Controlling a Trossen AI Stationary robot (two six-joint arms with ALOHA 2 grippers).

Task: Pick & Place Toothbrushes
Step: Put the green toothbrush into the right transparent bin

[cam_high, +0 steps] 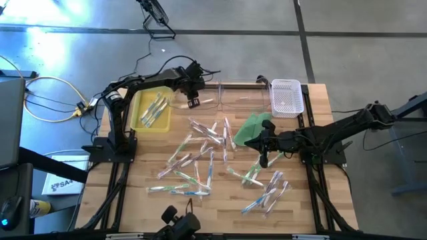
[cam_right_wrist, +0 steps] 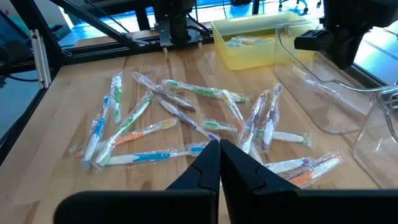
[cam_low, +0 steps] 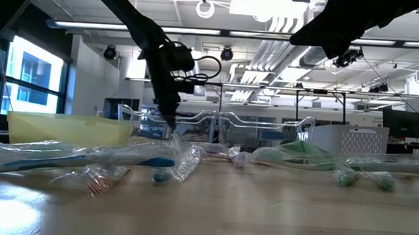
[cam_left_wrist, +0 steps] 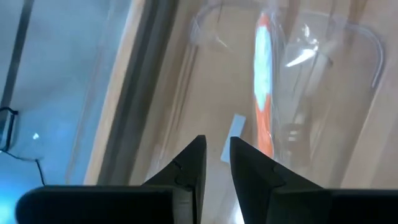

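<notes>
Many wrapped toothbrushes [cam_high: 200, 150] lie scattered on the wooden table, also in the right wrist view [cam_right_wrist: 186, 118]. A few more lie in the yellow bin [cam_high: 138, 113] at the far left. My left gripper [cam_high: 193, 101] hangs over the left end of a clear tray [cam_high: 243, 97] at the far edge. It points steeply down, its fingers [cam_left_wrist: 216, 152] a little apart with nothing between them. An orange-and-white toothbrush [cam_left_wrist: 264, 74] lies in that tray, beyond the fingertips. My right gripper [cam_high: 263, 160] hovers shut [cam_right_wrist: 219, 148] above the table's right half and holds nothing.
A white mesh basket [cam_high: 287, 97] stands at the far right, next to the clear tray. A green cloth [cam_high: 252, 128] lies flat just beyond my right gripper. More toothbrushes [cam_high: 267, 193] lie near the front right. Bare wood shows along the near edge.
</notes>
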